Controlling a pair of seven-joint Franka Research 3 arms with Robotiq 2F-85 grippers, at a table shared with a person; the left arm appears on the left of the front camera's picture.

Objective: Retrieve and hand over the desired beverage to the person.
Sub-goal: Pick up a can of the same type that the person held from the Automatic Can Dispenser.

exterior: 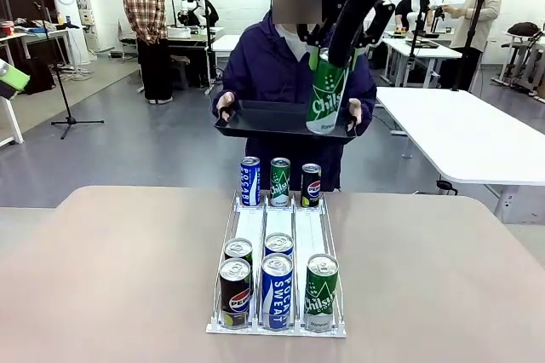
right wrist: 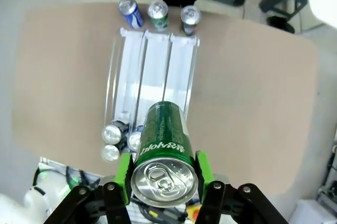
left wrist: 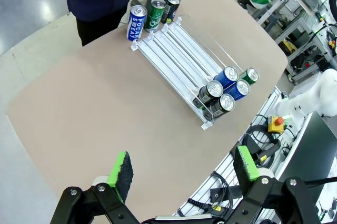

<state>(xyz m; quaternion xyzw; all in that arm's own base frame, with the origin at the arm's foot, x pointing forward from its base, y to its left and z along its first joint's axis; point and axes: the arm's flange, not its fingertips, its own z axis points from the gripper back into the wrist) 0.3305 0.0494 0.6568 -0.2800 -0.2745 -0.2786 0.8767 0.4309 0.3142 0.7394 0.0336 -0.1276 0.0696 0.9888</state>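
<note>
My right gripper (exterior: pixel 334 54) is shut on a green Chilsung can (exterior: pixel 329 90), held upright on my side of the black tray (exterior: pixel 255 118); the green can (right wrist: pixel 164 153) sits between the green pads (right wrist: pixel 124 174) in the right wrist view. The person (exterior: pixel 264 69) in the dark jacket stands at the far side and holds the tray with both hands. My left gripper (left wrist: pixel 181 174) hangs open high over the table, nothing between its fingers. The white can rack (exterior: pixel 279 231) holds a blue Pocari can (exterior: pixel 277 290), a black Pepsi can (exterior: pixel 235 292) and a green can (exterior: pixel 321 291) at its near end.
Three more cans (exterior: pixel 279 181) stand at the rack's far end, and two cans (exterior: pixel 258 248) sit behind the front row. The beige table (exterior: pixel 111 278) lies bare on both sides of the rack. A white table (exterior: pixel 464 133) stands at the right.
</note>
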